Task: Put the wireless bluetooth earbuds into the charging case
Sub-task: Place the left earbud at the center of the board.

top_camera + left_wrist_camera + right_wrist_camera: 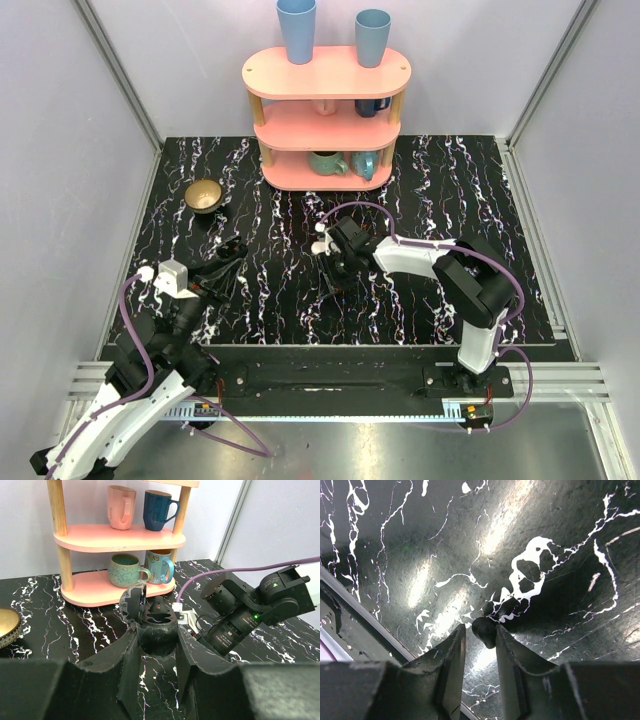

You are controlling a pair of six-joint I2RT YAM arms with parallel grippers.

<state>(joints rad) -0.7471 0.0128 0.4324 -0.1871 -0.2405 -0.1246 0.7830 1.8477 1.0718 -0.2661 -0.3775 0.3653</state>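
Observation:
The charging case [157,630] shows as a small black rounded shell, not white, with its lid [132,605] open. My left gripper [157,639] is shut on it, low over the marble table; in the top view the case [231,250] is at the left. One dark earbud [159,609] with a red light sits inside it. A second small black earbud [485,631] lies on the table between the fingertips of my right gripper [480,631]. It touches the right finger, with a gap to the left one. The right gripper [336,278] points down at mid-table. No white earbuds show.
A pink three-tier shelf [326,100] with several mugs and two blue cups stands at the back centre. A small brown bowl [204,195] sits at the back left. The right arm [250,610] with its purple cable is close to the case's right.

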